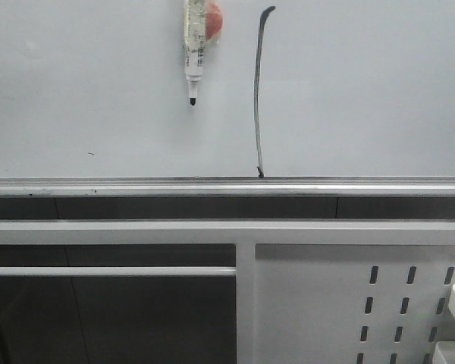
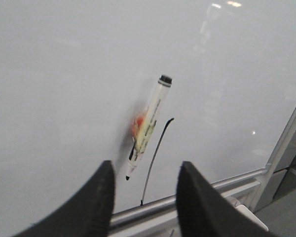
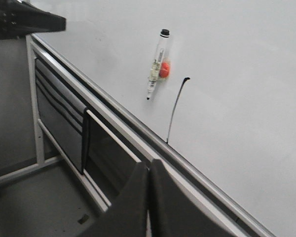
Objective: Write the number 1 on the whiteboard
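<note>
The whiteboard (image 1: 349, 91) is a pale glossy board with a silver edge rail. The number 1 (image 1: 257, 98) is a long thin dark stroke with a small hook at its top, running down to the rail; it also shows in the left wrist view (image 2: 155, 160) and the right wrist view (image 3: 175, 108). A marker (image 1: 193, 45) hangs tip down on the board by an orange-red holder, just left of the stroke. My left gripper (image 2: 144, 170) is open and empty, away from the board. My right gripper (image 3: 149, 165) is shut and empty, off the board's edge.
The silver rail (image 1: 227, 186) runs along the board's lower edge. Below it stand a white frame with dark panels (image 1: 110, 303) and a white perforated slotted panel (image 1: 364, 303). A tiny dark speck (image 1: 90, 154) sits on the board at the left.
</note>
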Motion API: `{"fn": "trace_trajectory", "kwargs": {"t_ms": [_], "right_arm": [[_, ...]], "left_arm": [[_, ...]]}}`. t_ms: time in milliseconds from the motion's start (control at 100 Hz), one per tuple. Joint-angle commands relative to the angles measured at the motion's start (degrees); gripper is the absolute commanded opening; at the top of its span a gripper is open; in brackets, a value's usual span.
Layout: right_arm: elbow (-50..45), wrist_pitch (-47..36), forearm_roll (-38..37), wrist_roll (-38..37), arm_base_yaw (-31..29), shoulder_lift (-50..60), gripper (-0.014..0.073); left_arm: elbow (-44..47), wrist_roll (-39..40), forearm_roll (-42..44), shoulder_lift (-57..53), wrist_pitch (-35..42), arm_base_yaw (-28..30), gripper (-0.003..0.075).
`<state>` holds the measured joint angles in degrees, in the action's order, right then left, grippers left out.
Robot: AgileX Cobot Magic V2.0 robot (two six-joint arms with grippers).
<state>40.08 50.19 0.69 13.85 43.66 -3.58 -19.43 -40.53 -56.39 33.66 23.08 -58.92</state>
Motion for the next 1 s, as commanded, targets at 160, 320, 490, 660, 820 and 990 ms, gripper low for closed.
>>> {"fn": "trace_trajectory", "kwargs": {"t_ms": [160, 320, 490, 660, 820, 990], "right_arm": [[-2.7, -5.4, -3.5, -0.1, -0.4, 3.3, -0.0049], [-3.1, -5.2, -3.4, -0.1, -0.4, 3.2, -0.0049], [-3.1, -5.2, -3.4, -0.1, -0.4, 3.2, -0.0049], [-3.1, -5.2, -3.4, -0.1, -0.4, 3.2, -0.0049], [-3.1, -5.2, -3.4, -0.1, -0.4, 3.2, -0.005], [-3.1, -5.2, -3.4, -0.1, -0.4, 3.2, -0.005]], "left_arm": [[-0.8, -5.8, 0.7, -7.3, 1.6, -0.5, -0.002], [-0.8, -5.8, 0.7, -8.0, 0.5, -0.5, -0.002], [-0.8, -5.8, 0.7, -8.0, 0.5, -0.5, -0.002], [-0.8, -5.8, 0.7, -8.0, 0.5, -0.5, -0.002], [-0.8, -5.8, 0.7, -8.0, 0.5, -0.5, -0.002], [1.1, -5.9, 6.1, -8.7, 4.0, -0.4, -0.002]]}}
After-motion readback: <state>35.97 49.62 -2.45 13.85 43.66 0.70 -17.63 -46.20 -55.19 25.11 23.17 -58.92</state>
